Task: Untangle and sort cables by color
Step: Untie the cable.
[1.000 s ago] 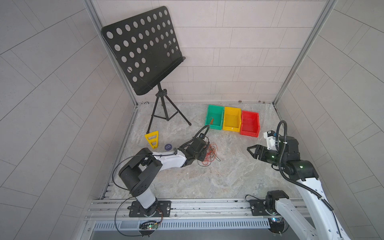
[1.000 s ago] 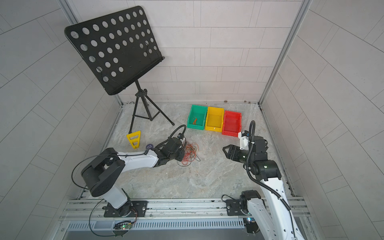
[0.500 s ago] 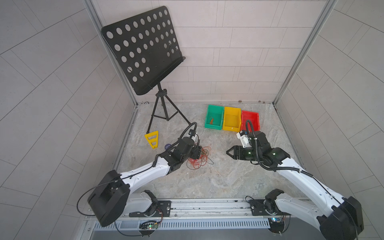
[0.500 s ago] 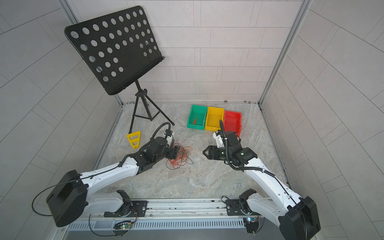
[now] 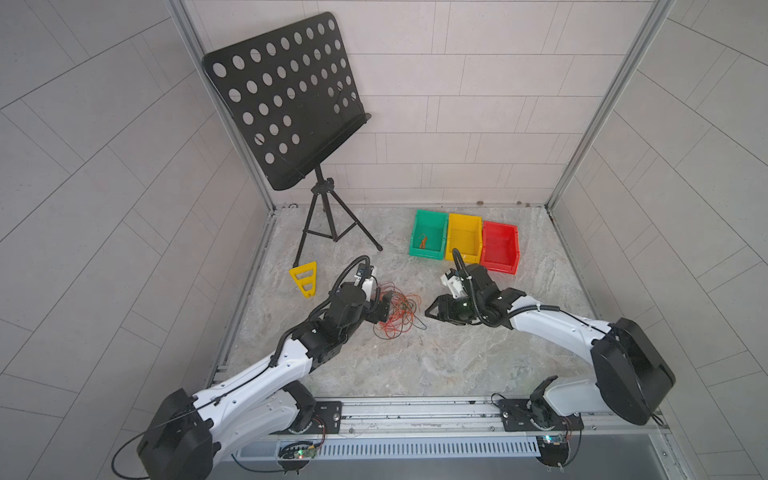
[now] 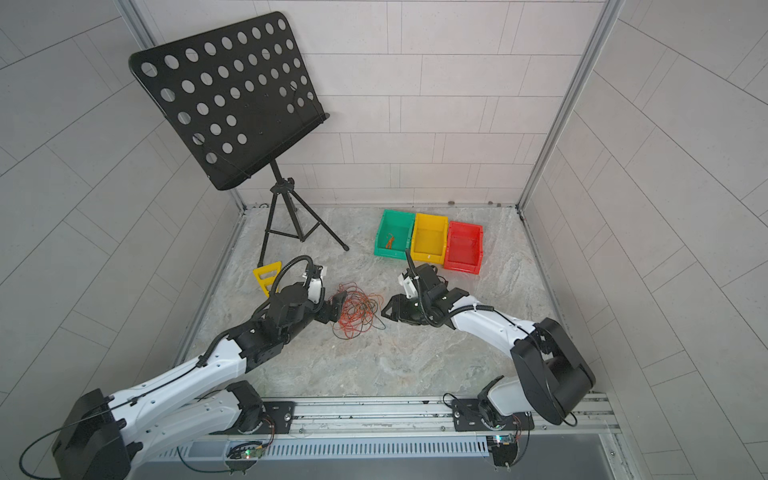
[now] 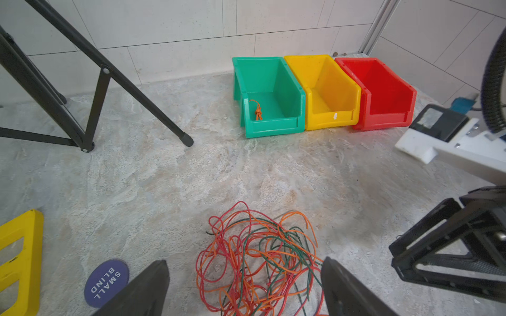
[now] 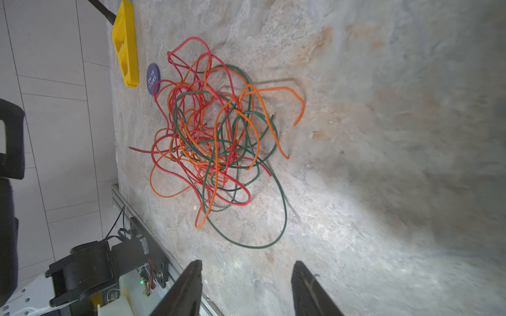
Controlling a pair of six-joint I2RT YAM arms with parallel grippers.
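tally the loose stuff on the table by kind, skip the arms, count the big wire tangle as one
bins: 3 (green bin, yellow bin, red bin)
music stand: 1
yellow triangle: 1
purple disc: 1
wire tangle: 1
orange wire bundle in the green bin: 1
total: 8

smooth plastic-coated cables (image 8: 216, 142) on a matt, stone-look table (image 5: 415, 365).

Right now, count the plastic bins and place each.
3, side by side near the back wall: green plastic bin, yellow plastic bin between, red plastic bin. None looks hidden.
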